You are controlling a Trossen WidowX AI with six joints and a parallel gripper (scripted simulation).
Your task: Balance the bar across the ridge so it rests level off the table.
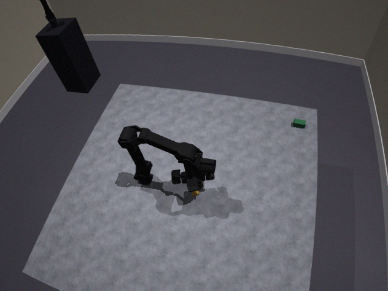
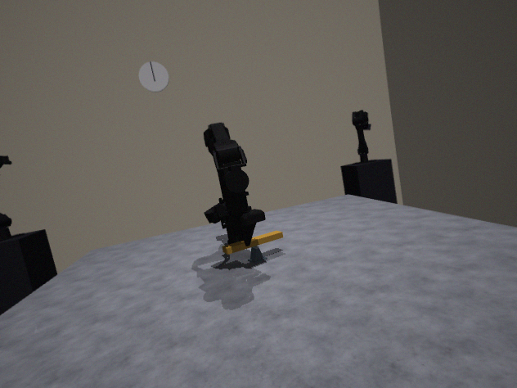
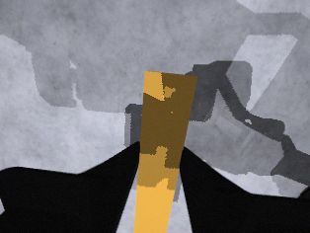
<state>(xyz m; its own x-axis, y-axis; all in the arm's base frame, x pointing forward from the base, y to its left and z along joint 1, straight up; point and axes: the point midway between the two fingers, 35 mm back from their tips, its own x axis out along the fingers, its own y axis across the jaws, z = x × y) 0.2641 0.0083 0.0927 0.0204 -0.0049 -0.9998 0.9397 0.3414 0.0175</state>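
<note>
The yellow bar (image 1: 195, 193) (image 2: 269, 236) (image 3: 154, 207) is held off the table. In the exterior view its right end looks higher than its left, but that view is itself slanted, so I cannot tell if it is level. My gripper (image 2: 249, 243) (image 3: 160, 148) is shut on the bar, one finger on each side. The small dark blue-grey ridge (image 2: 258, 254) stands on the table under the bar, just right of the fingers in the exterior view. Its top is at or very near the bar's underside; contact is unclear. The arm hides the ridge in the top view.
A green block (image 1: 299, 123) lies far off, near the table's back right corner in the top view. A dark pedestal (image 1: 70, 58) with another arm stands beyond the table. More pedestals show in the exterior view, at the left (image 2: 24, 267) and right (image 2: 369, 179).
</note>
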